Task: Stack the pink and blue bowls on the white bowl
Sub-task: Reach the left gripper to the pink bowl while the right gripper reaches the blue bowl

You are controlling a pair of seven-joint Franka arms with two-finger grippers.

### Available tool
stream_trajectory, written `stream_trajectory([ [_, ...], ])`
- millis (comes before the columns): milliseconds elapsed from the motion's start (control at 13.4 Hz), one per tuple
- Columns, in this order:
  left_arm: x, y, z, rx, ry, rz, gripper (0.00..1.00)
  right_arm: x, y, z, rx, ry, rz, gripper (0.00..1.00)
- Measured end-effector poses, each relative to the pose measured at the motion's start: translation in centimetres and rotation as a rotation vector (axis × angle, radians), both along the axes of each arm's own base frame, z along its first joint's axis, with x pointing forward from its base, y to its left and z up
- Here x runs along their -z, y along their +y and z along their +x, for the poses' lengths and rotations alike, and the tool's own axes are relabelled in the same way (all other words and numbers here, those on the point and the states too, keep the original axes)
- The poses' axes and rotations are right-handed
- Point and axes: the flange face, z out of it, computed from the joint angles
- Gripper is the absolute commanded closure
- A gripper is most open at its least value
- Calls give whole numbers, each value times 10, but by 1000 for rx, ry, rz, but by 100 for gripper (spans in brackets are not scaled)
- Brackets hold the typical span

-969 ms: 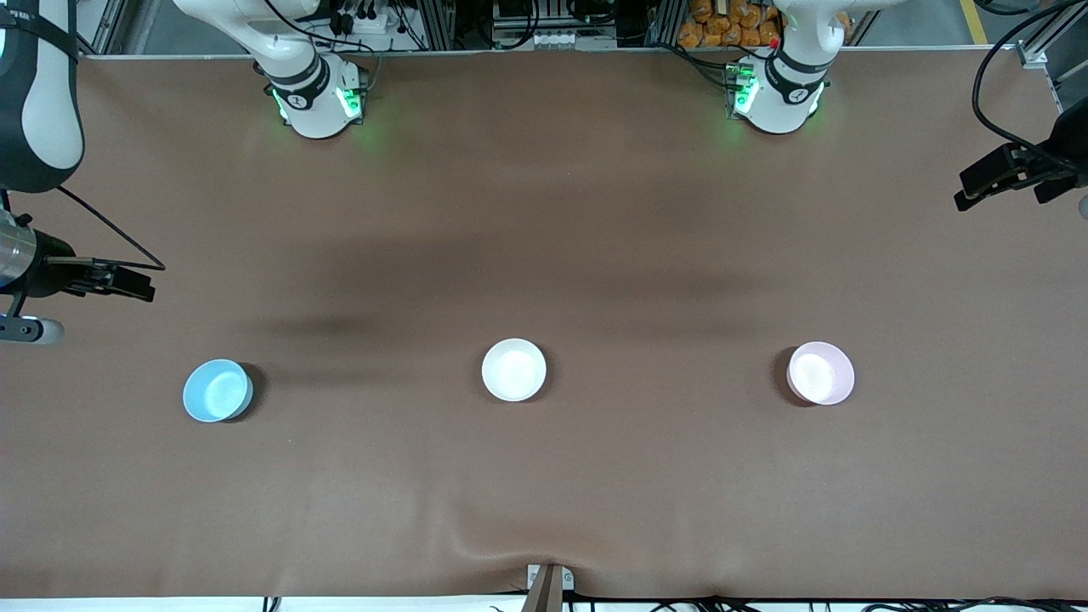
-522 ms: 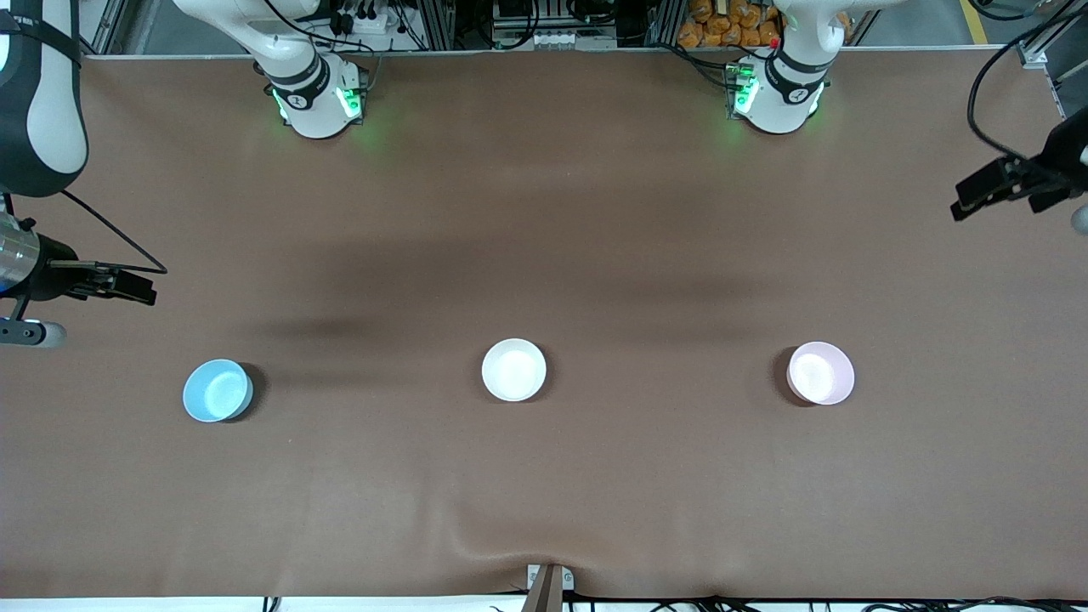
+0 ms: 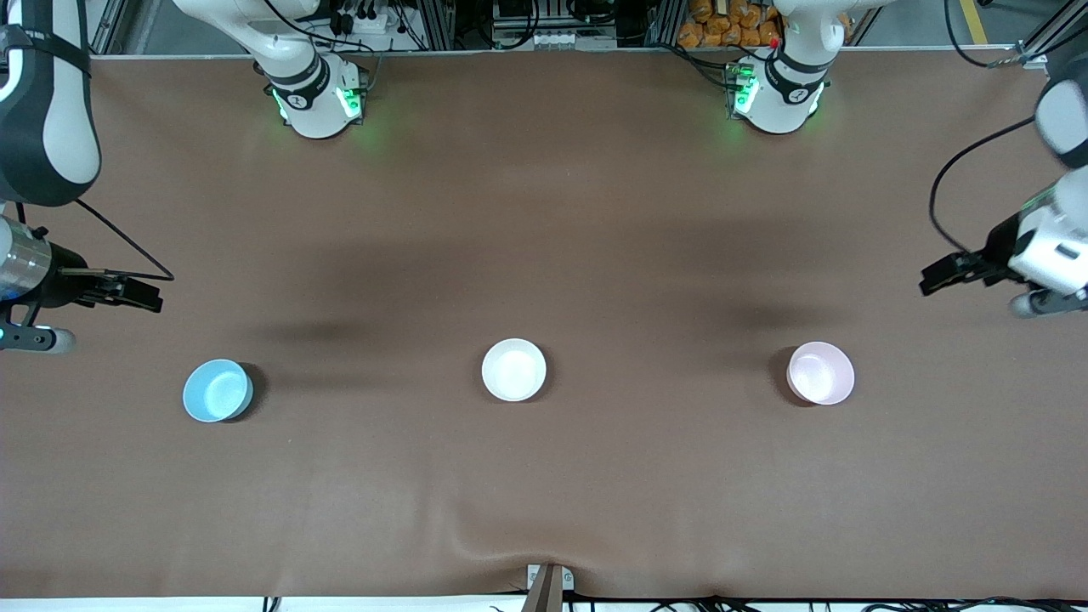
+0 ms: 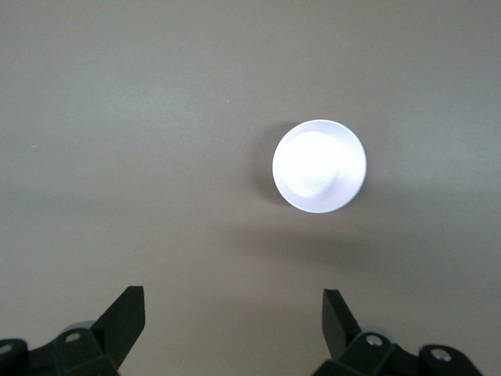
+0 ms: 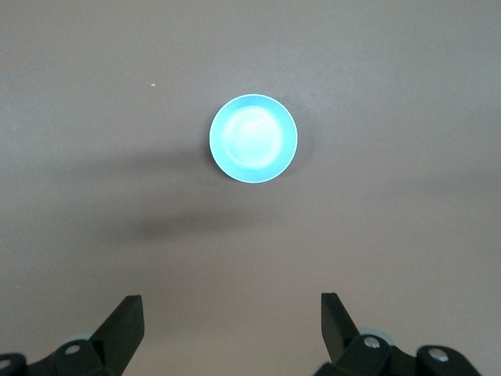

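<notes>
Left hand (image 3: 935, 279) hangs wide above the pink bowl (image 3: 820, 372), right hand (image 3: 144, 295) wide above the blue bowl (image 3: 218, 390), each nearest its target; white bowl (image 3: 513, 369) sits between them on the table (image 3: 544, 493).

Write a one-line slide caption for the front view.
Blue bowl, white bowl and pink bowl lie unstacked in a row; open right gripper and left gripper hover above the table ends.

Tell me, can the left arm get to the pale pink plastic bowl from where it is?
Probably yes. The left gripper hangs open above bare table near the small round pale pink plastic bowl, which sits alone with nothing on it or between them.
</notes>
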Motion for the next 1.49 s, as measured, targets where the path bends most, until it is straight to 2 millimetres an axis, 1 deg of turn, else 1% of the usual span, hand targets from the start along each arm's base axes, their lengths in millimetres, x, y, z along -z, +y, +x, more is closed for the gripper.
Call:
stream_trajectory([
  [149, 41, 18, 3, 1, 11, -29, 0, 9, -1, 0, 1, -5, 0, 0],
  [298, 73, 37, 9, 19, 8, -43, 0, 18, -4, 0, 4, -13, -1, 0],
  [373, 88, 43, 12, 18, 2, -67, 4, 23, -5, 0, 5, -18, -1, 0],
  [447, 103, 45, 14, 7, -1, -101, 9, 28, -6, -1, 6, -22, -2, 0],
  [596, 130, 41, 21, -12, -12, -148, 19, 40, -7, -1, 6, -33, -2, 0],
  [671, 143, 36, 24, -13, -16, -157, 25, 46, -8, -2, 7, -37, -2, 0],
  [745, 155, 28, 27, -4, -12, -163, 26, 51, -8, -2, 7, -41, -3, 0],
  [969, 186, 9, 36, 19, -24, -169, 36, 62, -11, -3, 9, -60, -4, 0],
  [1118, 203, 4, 41, 22, -30, -171, 41, 75, -13, -5, 11, -83, -6, 0],
  [1192, 210, 4, 43, 21, -27, -172, 45, 84, -14, -6, 11, -94, -7, 0],
  [1341, 219, 4, 44, 19, -19, -175, 47, 105, -18, -11, 16, -119, -9, 0],
  [1490, 226, 4, 44, 17, -12, -177, 62, 130, -30, -17, 33, -142, -12, 0],
])
